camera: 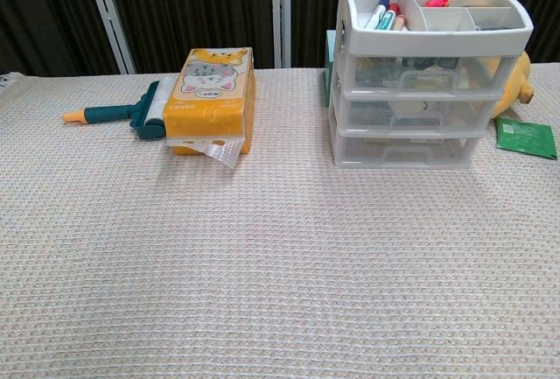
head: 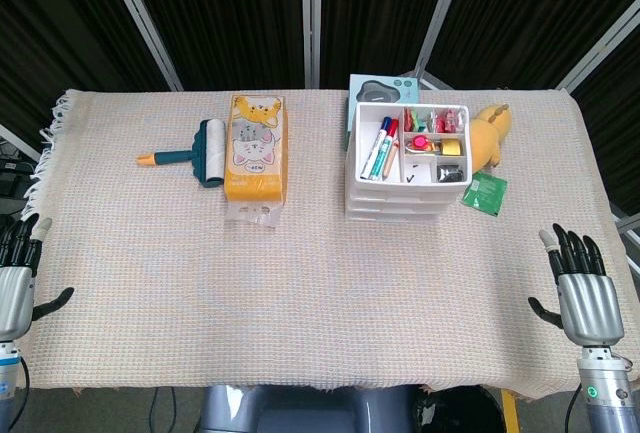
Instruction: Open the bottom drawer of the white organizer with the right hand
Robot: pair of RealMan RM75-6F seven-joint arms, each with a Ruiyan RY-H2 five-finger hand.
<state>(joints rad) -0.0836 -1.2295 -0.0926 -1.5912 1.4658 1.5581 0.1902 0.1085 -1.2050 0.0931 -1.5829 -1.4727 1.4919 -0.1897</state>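
Organizer: white plastic three-drawer organizer (head: 405,175), bottom drawer (camera: 404,150) closed, far ahead-left of right hand.
Right hand (head: 583,291): fingers spread, holding nothing.
Left hand (head: 17,277): fingers spread, holding nothing.

White organizer (camera: 411,108), yellow cat-printed tissue pack (head: 256,148), beige woven tablecloth (head: 300,293).

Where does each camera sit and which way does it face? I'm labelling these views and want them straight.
Head view: high up, looking steeply down on the table; the left hand and right hand show at the near corners, open and holding nothing.
Chest view: lower, but well above the table, looking forward and down at the organizer's front and top tray; no part of the robot shows.
Shared: organizer, tissue pack, lint roller, yellow plush toy, green packet.
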